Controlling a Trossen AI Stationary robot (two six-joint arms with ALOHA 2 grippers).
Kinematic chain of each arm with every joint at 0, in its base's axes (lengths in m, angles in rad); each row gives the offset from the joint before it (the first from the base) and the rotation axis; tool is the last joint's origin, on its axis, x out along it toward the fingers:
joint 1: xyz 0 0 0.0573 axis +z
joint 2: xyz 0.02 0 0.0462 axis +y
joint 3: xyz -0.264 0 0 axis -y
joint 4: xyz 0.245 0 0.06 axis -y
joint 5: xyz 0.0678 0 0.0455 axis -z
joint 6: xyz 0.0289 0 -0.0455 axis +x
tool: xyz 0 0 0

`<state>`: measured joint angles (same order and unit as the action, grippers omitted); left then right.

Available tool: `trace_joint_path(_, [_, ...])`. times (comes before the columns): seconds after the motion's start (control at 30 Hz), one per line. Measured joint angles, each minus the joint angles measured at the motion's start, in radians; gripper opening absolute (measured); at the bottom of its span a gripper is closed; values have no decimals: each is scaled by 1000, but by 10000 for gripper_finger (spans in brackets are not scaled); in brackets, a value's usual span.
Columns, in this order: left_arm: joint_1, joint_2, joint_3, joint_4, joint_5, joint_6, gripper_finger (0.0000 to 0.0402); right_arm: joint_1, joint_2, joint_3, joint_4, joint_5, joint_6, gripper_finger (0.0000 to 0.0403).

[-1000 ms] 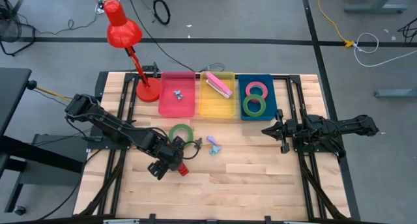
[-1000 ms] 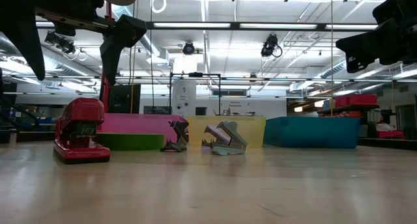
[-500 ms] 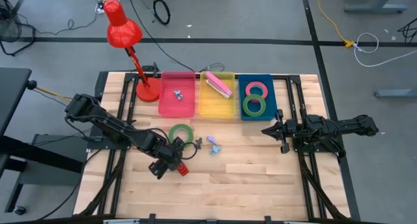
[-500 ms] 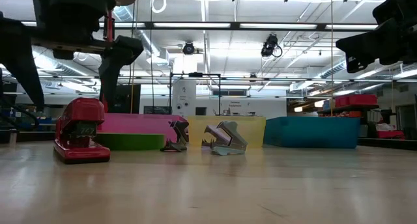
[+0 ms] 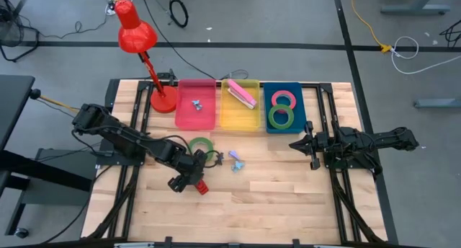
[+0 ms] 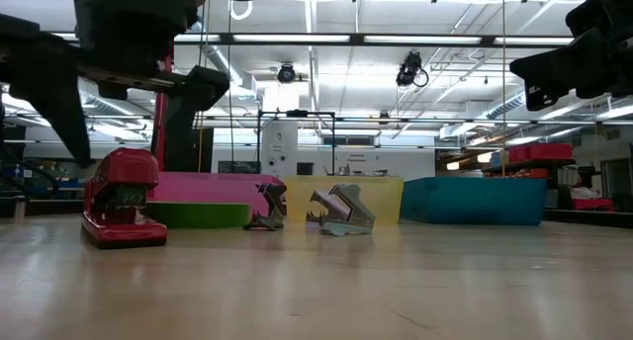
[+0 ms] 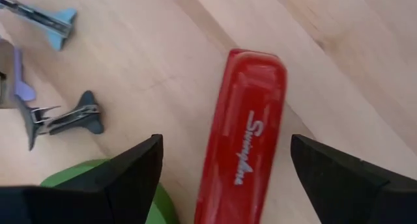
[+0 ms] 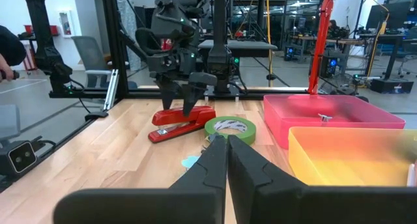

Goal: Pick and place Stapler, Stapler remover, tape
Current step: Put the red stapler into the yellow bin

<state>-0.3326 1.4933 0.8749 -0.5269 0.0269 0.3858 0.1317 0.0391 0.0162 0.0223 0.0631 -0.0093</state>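
Left hand (image 7: pixel 221 175) spread wide, right hand (image 8: pixel 227 160) closed.

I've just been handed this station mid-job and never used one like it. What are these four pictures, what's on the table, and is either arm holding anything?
It's a table with two dark robot arms. One picture looks straight down, one looks level across the tabletop, and one comes from each arm's wrist.

The left gripper hangs open right above the red stapler; in its wrist view the fingers straddle it without gripping. The right gripper waits shut and empty at the table's right side.

Loose on the wood: a green tape ring and three staple removers. At the back stand three trays: the pink tray holds small staple removers, the yellow tray a pink stapler, the blue tray a red-pink and a green tape ring. A red desk lamp stands at the back left.
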Motion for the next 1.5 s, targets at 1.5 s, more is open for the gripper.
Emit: trace_joint_path(1.5, [8, 121, 2, 14, 45, 25, 322, 0, 0, 0, 1, -1, 0, 17])
